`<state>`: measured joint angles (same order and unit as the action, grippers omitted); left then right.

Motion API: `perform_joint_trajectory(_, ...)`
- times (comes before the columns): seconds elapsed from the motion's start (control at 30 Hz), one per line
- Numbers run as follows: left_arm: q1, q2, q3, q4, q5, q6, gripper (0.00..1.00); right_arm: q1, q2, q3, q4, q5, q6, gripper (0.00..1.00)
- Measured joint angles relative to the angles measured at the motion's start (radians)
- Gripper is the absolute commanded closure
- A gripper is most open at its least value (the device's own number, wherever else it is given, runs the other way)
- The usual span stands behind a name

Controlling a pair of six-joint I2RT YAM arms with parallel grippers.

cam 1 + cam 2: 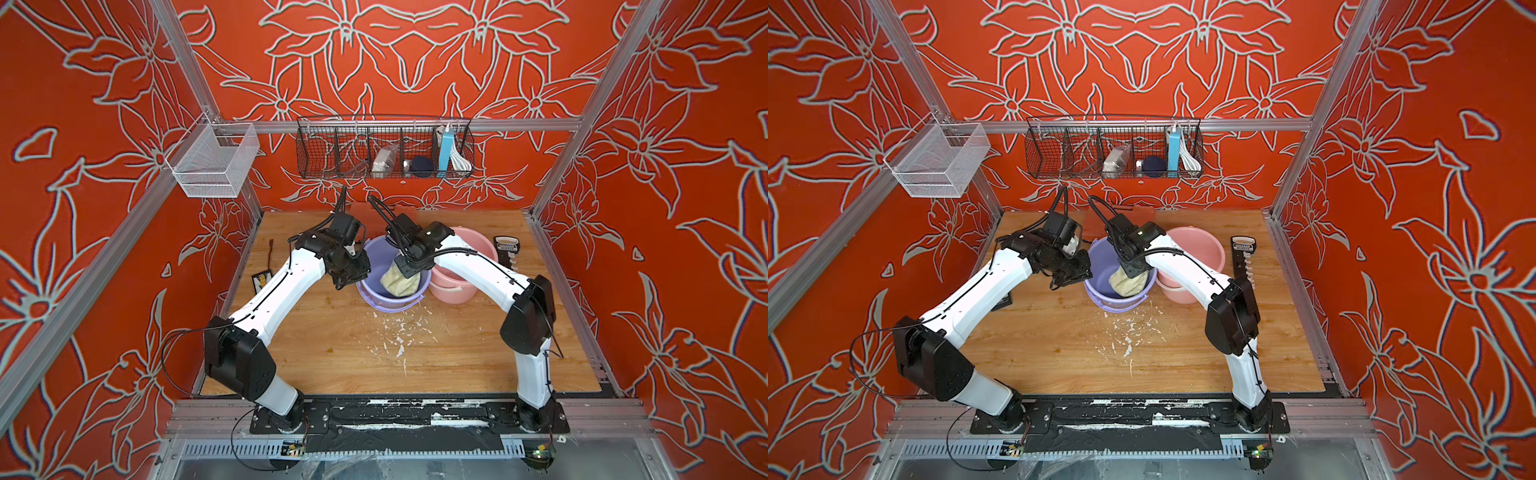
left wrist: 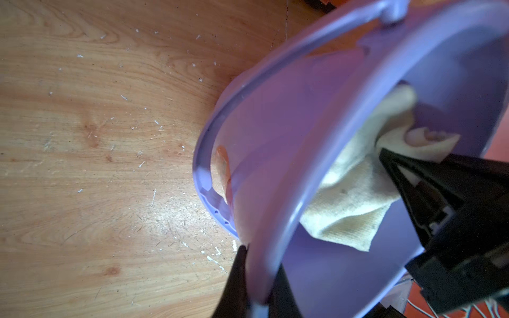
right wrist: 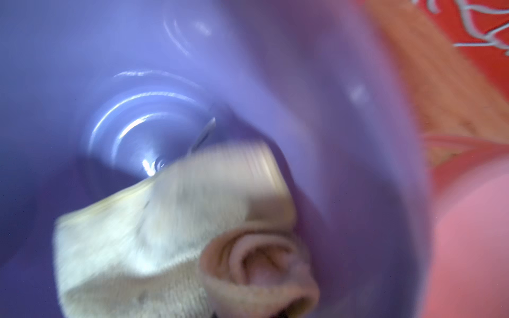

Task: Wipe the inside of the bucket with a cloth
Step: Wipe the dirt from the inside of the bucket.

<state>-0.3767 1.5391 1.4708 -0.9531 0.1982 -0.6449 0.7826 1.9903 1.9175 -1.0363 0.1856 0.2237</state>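
The lilac bucket (image 1: pixel 374 297) (image 1: pixel 1100 291) stands tilted at the middle of the wooden table. My left gripper (image 1: pixel 353 282) (image 2: pixel 260 275) is shut on its left rim, one finger outside the wall and one inside. The cloth (image 1: pixel 401 284) (image 1: pixel 1127 284), cream with faint grey stains, hangs bunched inside the bucket against its wall. My right gripper (image 1: pixel 409 270) (image 2: pixel 385 157) reaches in from above and is shut on the cloth's upper fold. In the right wrist view the cloth (image 3: pixel 154 236) fills the foreground over the bucket's glossy bottom (image 3: pixel 137 124), and the image is blurred.
One pink bucket touches the lilac one on its right. A black tool (image 1: pixel 505 245) lies farther right, and a small black device (image 1: pixel 262 282) sits at the left edge. White flakes (image 1: pixel 399 336) litter the table's middle. Wire baskets (image 1: pixel 384 147) (image 1: pixel 216 160) hang on the rails.
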Motion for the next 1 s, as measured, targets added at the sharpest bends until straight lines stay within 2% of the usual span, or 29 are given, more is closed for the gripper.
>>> perform_joint_trajectory(0.17,-0.013,0.000,0.001,-0.005,-0.016,-0.007,1.00,-0.006,-0.081,-0.117,0.111,-0.267,0.007,1.00)
perform_joint_trajectory(0.27,-0.016,0.000,0.001,-0.005,-0.018,-0.009,1.00,-0.007,-0.090,-0.127,0.192,-0.433,0.024,1.00)
perform_joint_trajectory(0.37,-0.024,0.000,0.001,-0.005,-0.016,-0.010,1.00,-0.008,-0.077,-0.094,0.247,-0.519,0.048,1.00)
perform_joint_trajectory(0.53,-0.035,-0.013,-0.015,0.003,0.000,-0.014,1.00,-0.015,0.055,0.170,0.234,-0.522,0.054,1.00)
perform_joint_trajectory(0.6,-0.029,-0.027,-0.032,0.009,-0.017,-0.029,1.00,-0.019,0.129,0.311,0.161,-0.512,0.048,1.00)
perform_joint_trajectory(0.73,-0.020,-0.062,-0.069,0.014,-0.047,-0.049,1.00,-0.019,0.249,0.538,0.043,-0.425,0.034,1.00)
perform_joint_trajectory(0.87,-0.027,-0.087,-0.082,0.003,-0.056,-0.052,1.00,-0.022,0.263,0.584,-0.039,-0.314,0.016,1.00)
perform_joint_trajectory(1.0,-0.031,-0.089,-0.064,-0.013,-0.075,-0.051,1.00,-0.033,0.229,0.518,-0.057,-0.234,-0.005,1.00)
